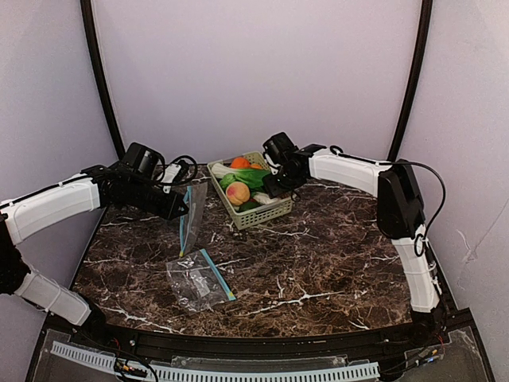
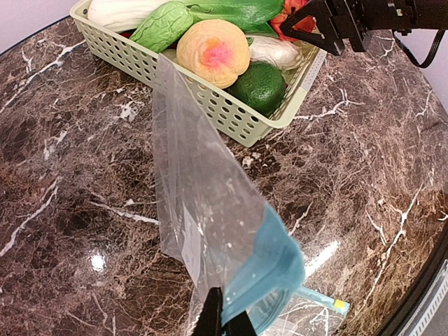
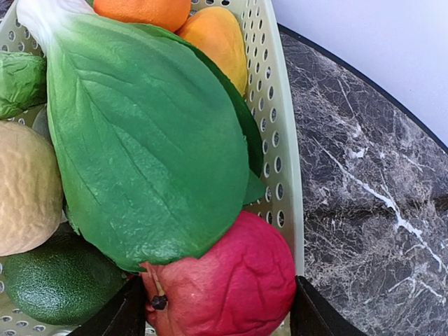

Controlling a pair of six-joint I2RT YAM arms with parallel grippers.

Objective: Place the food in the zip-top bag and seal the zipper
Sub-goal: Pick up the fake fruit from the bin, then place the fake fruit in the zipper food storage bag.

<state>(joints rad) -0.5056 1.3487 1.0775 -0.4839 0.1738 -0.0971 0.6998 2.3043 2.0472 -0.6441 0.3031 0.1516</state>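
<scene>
My left gripper [image 2: 224, 323] is shut on the blue zipper edge of a clear zip-top bag [image 2: 203, 203] and holds it hanging above the table, left of the basket; the bag shows in the top view [image 1: 191, 213]. The food lies in a pale green basket [image 1: 262, 213]: peach [image 2: 213, 52], leafy greens [image 3: 147, 140], orange [image 3: 140, 10], red pomegranate [image 3: 231, 280], white radish [image 2: 119, 12]. My right gripper [image 3: 217, 316] is open inside the basket, its jaws on either side of the red pomegranate. In the top view the right gripper [image 1: 278, 181] is over the basket's right end.
A second clear bag [image 1: 197, 278] with a blue zipper lies flat on the marble table near the front, left of centre. A dark green fruit [image 2: 259, 87] and a yellow-orange fruit [image 3: 217, 38] also sit in the basket. Curved walls close the back.
</scene>
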